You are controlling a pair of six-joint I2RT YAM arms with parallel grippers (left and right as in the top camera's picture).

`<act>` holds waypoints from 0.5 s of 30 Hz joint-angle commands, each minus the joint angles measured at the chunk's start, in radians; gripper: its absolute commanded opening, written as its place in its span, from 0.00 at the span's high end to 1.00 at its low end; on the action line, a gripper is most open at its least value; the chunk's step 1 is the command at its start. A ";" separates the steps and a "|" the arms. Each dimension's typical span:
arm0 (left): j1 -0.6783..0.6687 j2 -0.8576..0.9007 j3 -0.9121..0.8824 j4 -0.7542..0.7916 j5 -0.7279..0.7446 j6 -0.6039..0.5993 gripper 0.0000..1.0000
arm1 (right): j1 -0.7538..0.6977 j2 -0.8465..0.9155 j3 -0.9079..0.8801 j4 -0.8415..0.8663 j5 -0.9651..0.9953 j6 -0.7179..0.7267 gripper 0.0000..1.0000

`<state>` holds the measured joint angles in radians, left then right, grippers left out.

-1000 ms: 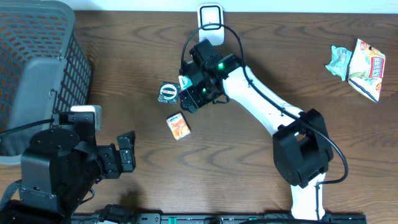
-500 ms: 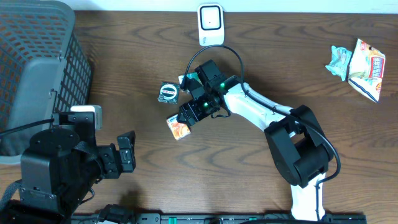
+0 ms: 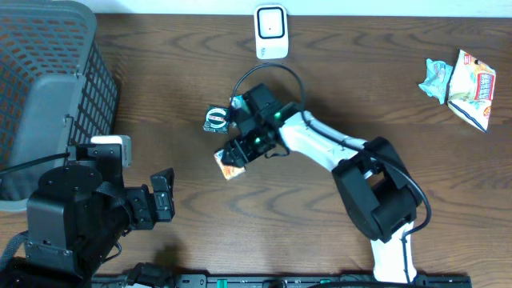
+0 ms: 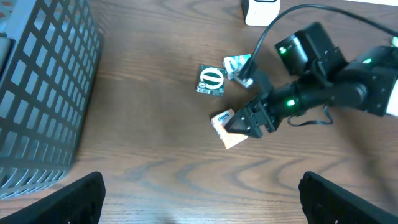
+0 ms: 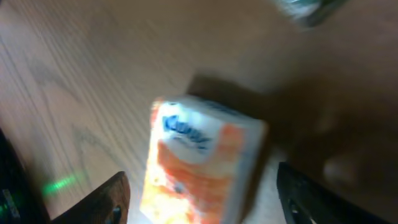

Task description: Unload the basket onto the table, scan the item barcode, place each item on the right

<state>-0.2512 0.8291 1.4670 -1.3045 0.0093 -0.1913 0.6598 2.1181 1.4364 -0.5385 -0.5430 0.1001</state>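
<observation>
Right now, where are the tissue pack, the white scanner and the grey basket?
tissue pack point(image 5: 199, 165): right wrist view, its printed front.
white scanner point(image 3: 270, 30): overhead view, its top face.
grey basket point(image 4: 43, 93): left wrist view, its mesh wall.

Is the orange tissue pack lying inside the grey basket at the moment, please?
No, the tissue pack lies on the wooden table beneath the right gripper, far from the basket.

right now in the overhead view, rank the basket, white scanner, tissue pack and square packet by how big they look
1. basket
2. white scanner
3. square packet and tissue pack: about alike, and the right pincer partly covers the pack, so I won't rank these two.
</observation>
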 commanded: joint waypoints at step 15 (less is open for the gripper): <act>0.003 -0.001 0.009 -0.001 -0.002 -0.013 0.02 | 0.045 0.013 -0.026 0.016 0.126 0.042 0.30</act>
<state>-0.2512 0.8291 1.4670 -1.3048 0.0093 -0.1913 0.7090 2.1197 1.4326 -0.5194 -0.4522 0.1265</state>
